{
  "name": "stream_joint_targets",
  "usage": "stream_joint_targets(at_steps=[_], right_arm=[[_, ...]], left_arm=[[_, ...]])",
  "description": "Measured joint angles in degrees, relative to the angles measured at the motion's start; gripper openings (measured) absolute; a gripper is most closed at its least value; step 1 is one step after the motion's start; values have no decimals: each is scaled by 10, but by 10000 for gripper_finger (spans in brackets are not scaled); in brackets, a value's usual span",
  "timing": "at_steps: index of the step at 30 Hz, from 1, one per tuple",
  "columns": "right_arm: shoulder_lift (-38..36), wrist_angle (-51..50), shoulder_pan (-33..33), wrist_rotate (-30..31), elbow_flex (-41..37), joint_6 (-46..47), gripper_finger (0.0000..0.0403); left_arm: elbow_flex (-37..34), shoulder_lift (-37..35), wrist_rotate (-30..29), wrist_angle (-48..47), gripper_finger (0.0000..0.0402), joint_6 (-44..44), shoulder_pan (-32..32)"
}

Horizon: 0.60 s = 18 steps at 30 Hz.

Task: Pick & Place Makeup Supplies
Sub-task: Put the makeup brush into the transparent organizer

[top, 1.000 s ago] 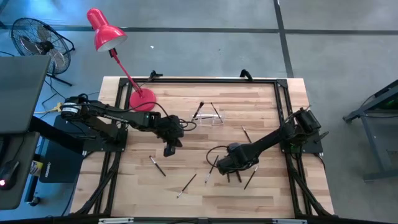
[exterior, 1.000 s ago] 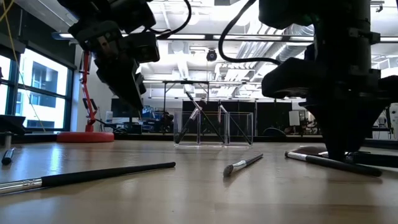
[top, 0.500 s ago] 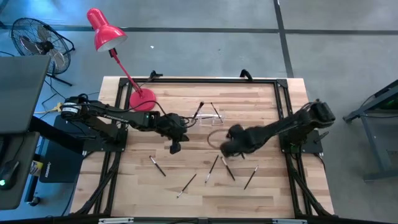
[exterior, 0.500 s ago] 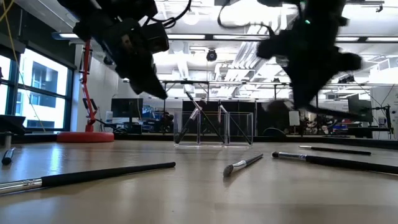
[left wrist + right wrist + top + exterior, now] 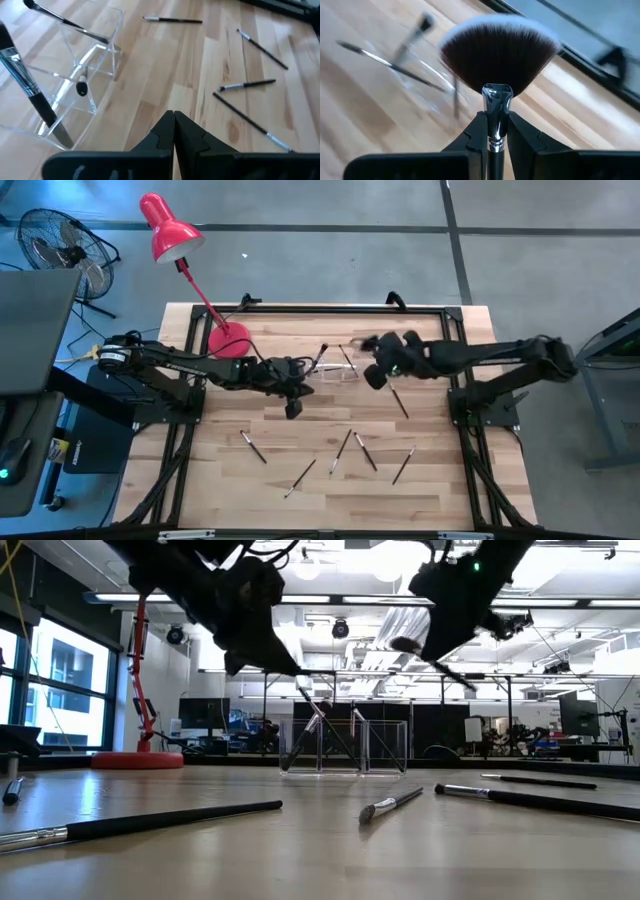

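Fan brush (image 5: 496, 60) sits pinched by its silver ferrule in the right gripper (image 5: 490, 131), handle running back between the fingers, above the bench's far edge just beside the clear holder (image 5: 338, 367). The left gripper (image 5: 173, 131), closed and empty, hovers on the holder's other side. No readable writing.

Six loose brushes (image 5: 366, 452), one clear holder (image 5: 338, 371)

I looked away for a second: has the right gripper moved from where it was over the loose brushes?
Yes. The right gripper, shut on a fan brush, has gone from the brushes near the table's front up to beside the clear holder.
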Motion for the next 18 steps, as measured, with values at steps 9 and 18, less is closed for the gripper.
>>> stream_joint_targets(at_steps=[9, 18], right_arm=[[-122, 578, -112, -206, -278, -202, 44], [-57, 801, -134, -274, -366, -260, 44]], left_arm=[[3, 0, -16, 0, 0, -78, 0], [3, 1, -17, 2, 0, -121, 0]])
